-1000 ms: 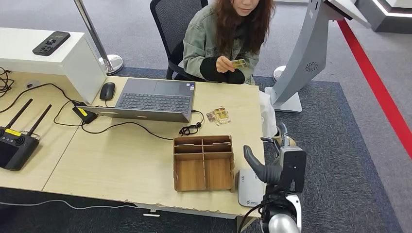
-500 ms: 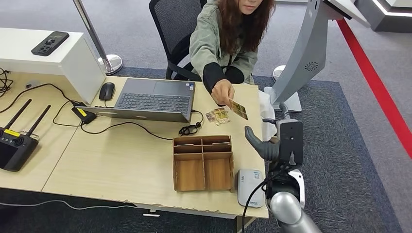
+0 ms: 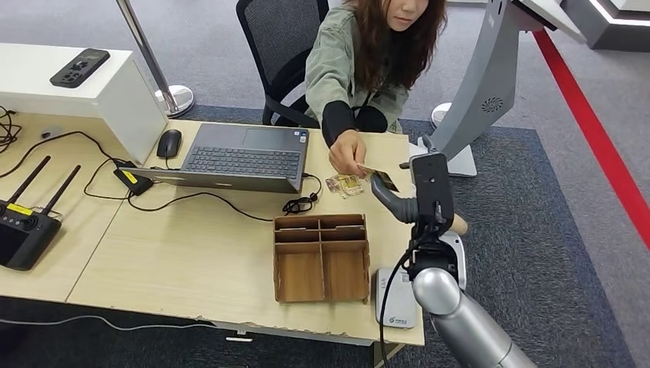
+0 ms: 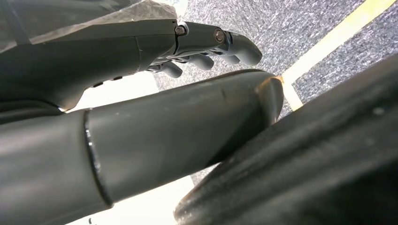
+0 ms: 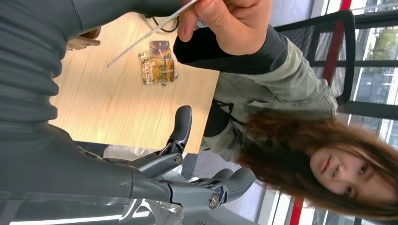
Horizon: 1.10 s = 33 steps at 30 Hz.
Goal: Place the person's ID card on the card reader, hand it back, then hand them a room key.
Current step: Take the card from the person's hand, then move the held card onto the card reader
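A seated person's hand (image 3: 349, 151) reached over the far right part of the worktop (image 3: 192, 245) and pinched the ID card (image 3: 379, 178) by one end, holding it out just above the wood. The right hand (image 3: 410, 201) stood raised right beside the card at the worktop's right edge, its thumb (image 3: 387, 199) pointing toward the card; in the right wrist view the fingers (image 5: 232, 180) were spread wide with nothing between them, and the card (image 5: 145, 35) appeared edge-on as a thin strip in the person's hand (image 5: 230, 21), with its free end in plain view over the wood, though whether it touched the robot's thumb could not be told. The card reader (image 3: 395, 299), a small white box, lay at the near right corner of the worktop, just right of the wooden organiser (image 3: 322, 257). A small packet of cards (image 3: 344, 184) lay flat on the wood under the person's hand, right of the laptop (image 3: 238, 157). The left hand (image 4: 206, 47) hung over grey carpet, its fingers loosely extended and holding nothing.
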Each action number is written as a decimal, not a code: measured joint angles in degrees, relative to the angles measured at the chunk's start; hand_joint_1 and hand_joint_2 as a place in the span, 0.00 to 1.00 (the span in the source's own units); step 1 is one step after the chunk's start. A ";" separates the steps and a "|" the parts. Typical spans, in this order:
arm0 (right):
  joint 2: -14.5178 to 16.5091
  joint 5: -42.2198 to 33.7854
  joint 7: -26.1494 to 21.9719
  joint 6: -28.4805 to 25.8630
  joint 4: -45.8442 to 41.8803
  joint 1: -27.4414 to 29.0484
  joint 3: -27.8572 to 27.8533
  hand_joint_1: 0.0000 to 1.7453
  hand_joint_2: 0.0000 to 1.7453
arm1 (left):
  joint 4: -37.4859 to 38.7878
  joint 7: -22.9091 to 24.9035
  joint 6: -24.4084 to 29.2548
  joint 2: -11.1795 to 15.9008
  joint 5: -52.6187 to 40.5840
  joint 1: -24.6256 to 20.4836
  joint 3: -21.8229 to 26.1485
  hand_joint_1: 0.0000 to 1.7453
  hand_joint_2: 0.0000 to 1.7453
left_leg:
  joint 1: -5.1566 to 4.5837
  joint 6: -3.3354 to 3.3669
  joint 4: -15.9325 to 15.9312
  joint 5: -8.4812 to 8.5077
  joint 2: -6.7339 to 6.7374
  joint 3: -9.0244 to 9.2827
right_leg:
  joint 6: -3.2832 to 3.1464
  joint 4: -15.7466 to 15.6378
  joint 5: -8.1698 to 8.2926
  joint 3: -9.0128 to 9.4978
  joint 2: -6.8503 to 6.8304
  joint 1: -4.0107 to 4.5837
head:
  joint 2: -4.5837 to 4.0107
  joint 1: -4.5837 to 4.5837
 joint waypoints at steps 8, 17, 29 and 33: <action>-0.05 -0.64 0.02 0.00 2.74 -1.15 2.18 1.00 1.00 | 0.00 -0.23 -0.33 0.05 0.00 0.01 0.00 0.00 0.00 | 0.00 0.00 0.00 0.00 0.00 0.01 | 0.00 0.00 0.00 0.01 0.00 0.00 | 0.00 0.01; -0.15 -0.55 0.37 0.00 4.45 -1.61 3.81 1.00 1.00 | 0.00 -0.51 -0.63 0.19 0.02 0.01 0.00 0.00 0.00 | 0.00 0.00 0.00 0.00 0.00 0.02 | 0.00 0.00 0.00 0.01 0.00 0.00 | 0.00 0.01; -0.20 -0.54 0.25 0.00 5.52 -1.67 4.68 1.00 1.00 | 0.00 -0.70 -0.63 0.20 0.00 0.03 0.00 0.00 0.00 | 0.00 0.00 0.00 0.00 0.00 0.01 | 0.00 0.00 0.00 -0.01 0.00 0.00 | 0.00 0.01; -0.25 -0.56 -0.09 0.00 5.60 -1.66 4.86 1.00 1.00 | 0.00 -0.70 -0.63 0.20 -0.05 0.03 0.00 0.00 0.00 | 0.00 0.00 0.00 0.00 0.01 0.01 | 0.00 0.00 0.00 -0.02 0.00 0.00 | 0.00 0.01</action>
